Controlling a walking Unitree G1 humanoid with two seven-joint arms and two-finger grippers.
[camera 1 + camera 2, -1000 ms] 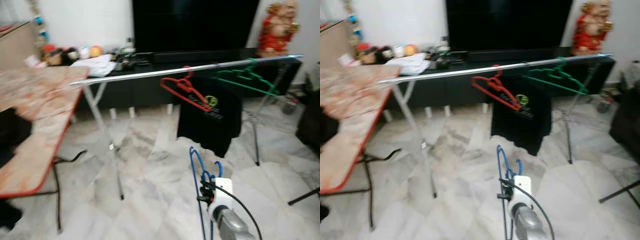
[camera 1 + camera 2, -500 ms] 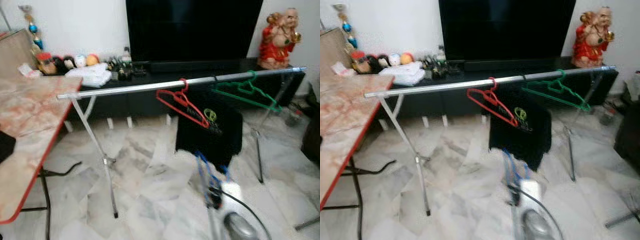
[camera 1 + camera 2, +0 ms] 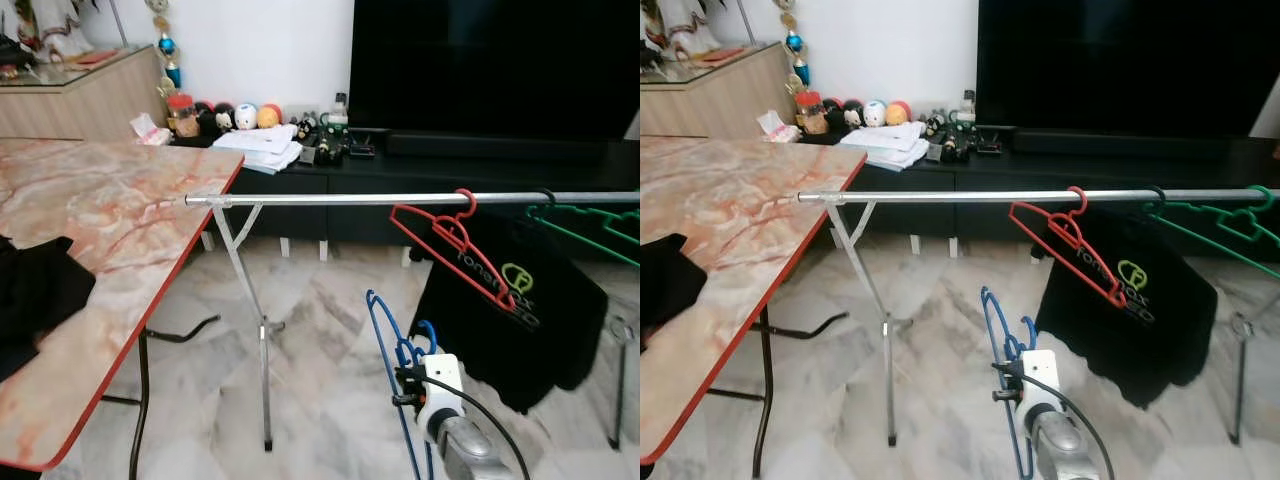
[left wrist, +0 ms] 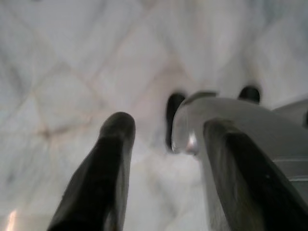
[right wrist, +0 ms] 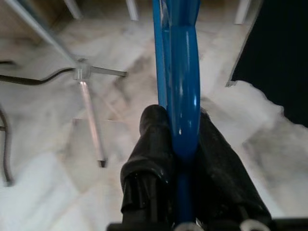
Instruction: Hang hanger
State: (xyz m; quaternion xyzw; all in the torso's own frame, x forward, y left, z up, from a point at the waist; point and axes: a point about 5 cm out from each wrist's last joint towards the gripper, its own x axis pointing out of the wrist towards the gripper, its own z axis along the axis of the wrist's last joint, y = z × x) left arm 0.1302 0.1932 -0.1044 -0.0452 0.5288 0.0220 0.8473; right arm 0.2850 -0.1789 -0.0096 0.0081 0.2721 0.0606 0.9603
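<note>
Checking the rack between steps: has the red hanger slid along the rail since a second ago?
No. The red hanger still hangs on the rail just left of the black shirt; the camera turned.

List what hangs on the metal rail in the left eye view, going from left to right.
Red hanger → black T-shirt → green hanger. The blue hanger sits below the rail, gripped by the right gripper.
</note>
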